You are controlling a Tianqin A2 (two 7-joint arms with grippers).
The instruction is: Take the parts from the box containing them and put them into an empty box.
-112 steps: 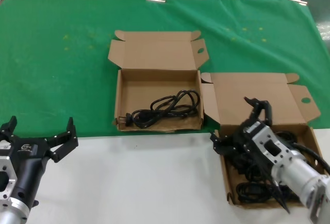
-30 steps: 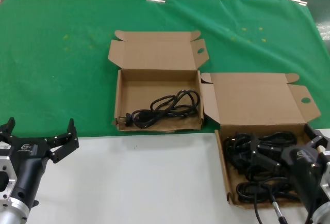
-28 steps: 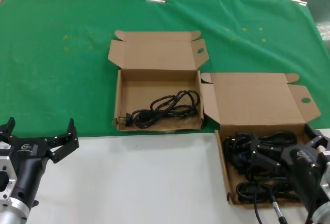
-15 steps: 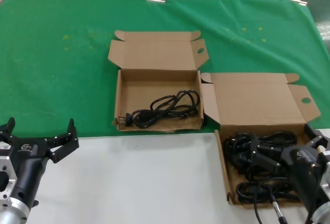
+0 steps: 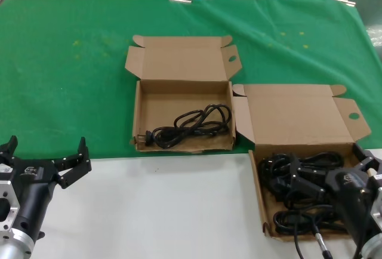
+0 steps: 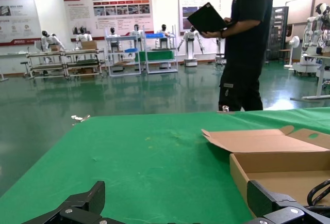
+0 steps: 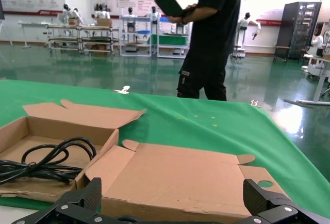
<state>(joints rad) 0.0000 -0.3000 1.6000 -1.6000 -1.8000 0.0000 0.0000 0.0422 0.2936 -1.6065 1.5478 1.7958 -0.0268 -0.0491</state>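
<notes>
Green cloth holds the box with one cord, and our right gripper (image 5: pixel 331 178), fingers spread and holding nothing, has dropped low over the cords (image 5: pixel 298 178) in the full box (image 5: pixel 259 196), ready to grab.

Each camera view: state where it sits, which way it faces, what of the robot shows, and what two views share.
Head view: on the head, facing forward and down at both boxes; left gripper and right gripper show, fingers spread.
Left wrist view: on the left wrist, facing across the green cloth; own fingers at the edge.
Right wrist view: on the right wrist, low over the full box's right side, facing its lid; own fingers show.
Shared: both wrist views show the standing person.
</notes>
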